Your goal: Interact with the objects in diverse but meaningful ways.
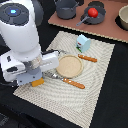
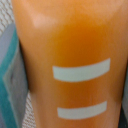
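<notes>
My gripper is low over the edge of the woven mat at the exterior view's left, shut on the ridged yellow-orange block. In the wrist view the block fills the frame, orange with two pale stripes, with a grey finger against its side. The tan round plate lies on the mat beside the gripper. Orange-handled cutlery lies in front of the plate and behind it. The pale blue-white carton stands further back. The red tomato sits in a grey pan. The sausage is out of view.
The woven mat covers the dark table. The brown toy kitchen board at the back holds a grey pot and a tan bowl. The arm's white body hides the exterior view's left.
</notes>
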Robot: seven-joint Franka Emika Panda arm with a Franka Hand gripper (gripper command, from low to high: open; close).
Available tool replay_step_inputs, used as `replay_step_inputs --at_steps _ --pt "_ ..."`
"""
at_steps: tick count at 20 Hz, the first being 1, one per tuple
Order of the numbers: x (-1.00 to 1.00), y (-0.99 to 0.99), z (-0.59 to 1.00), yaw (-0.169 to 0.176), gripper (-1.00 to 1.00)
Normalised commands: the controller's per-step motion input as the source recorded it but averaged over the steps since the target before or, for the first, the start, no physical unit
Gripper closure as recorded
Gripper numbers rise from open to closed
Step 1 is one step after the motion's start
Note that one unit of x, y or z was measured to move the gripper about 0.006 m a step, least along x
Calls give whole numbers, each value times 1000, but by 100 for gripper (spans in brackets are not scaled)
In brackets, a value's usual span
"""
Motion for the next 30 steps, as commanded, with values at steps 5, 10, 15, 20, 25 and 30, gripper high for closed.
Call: replay_step_inputs --at_steps 5,10,15,20,25,30 --pt "-405 -506 566 0 100" --pt "-191 -403 453 0 100" --pt "198 -161 593 0 100" --pt "703 139 754 0 100" --pt "958 521 765 0 100" --pt "927 575 643 0 100"
